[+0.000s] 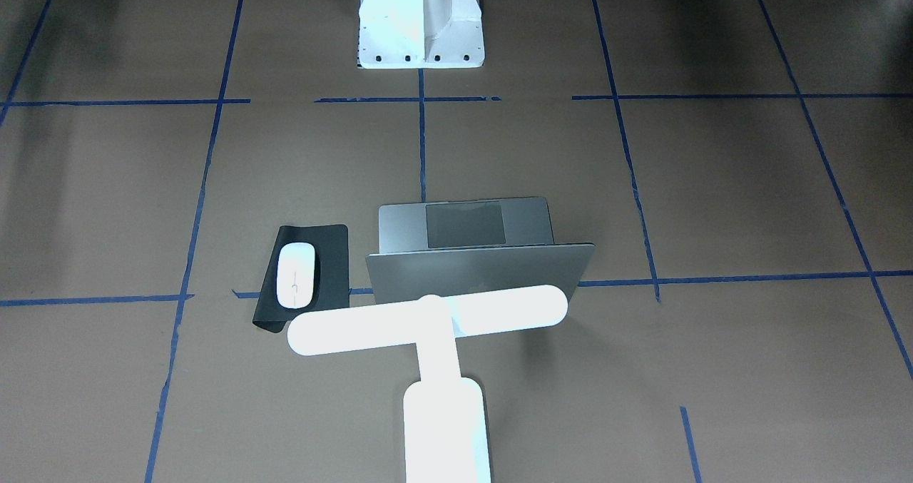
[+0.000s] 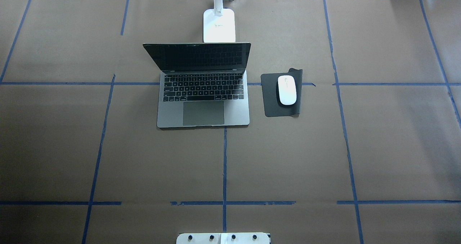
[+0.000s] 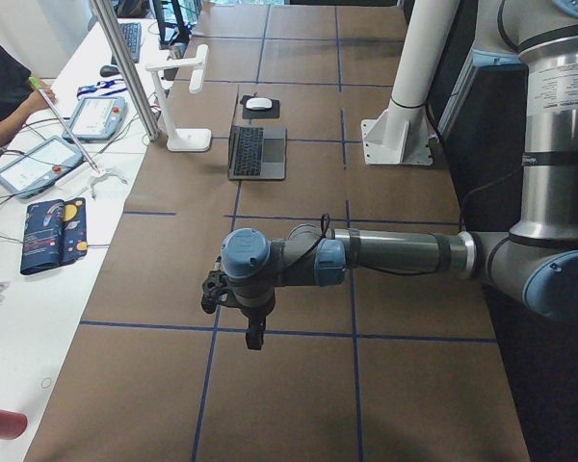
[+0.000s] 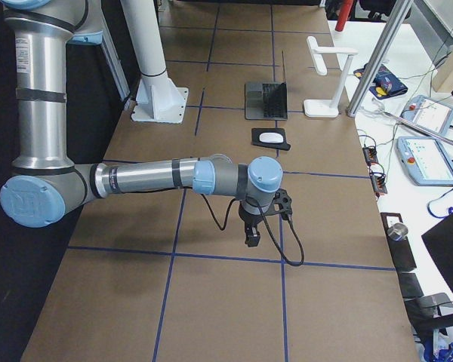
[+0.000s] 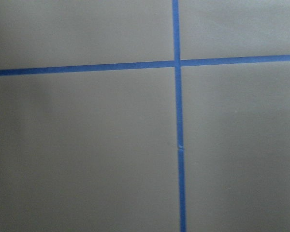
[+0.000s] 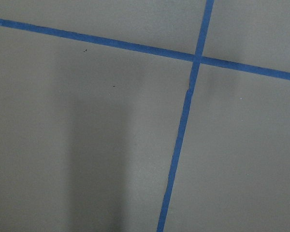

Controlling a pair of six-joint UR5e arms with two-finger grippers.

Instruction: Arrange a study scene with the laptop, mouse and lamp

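Laptop stands open on the surface. The lamp is just behind it, and the mouse lies on a black mat at the laptop's right. The left pincer and the right pincer hang well apart from the laptop; open or closed, I cannot tell.

no words or numbers can be read anywhere; the laptop lid carries only a faint logo mark, its key legends are too small to read, and a tiny mark on the lamp base is illegible
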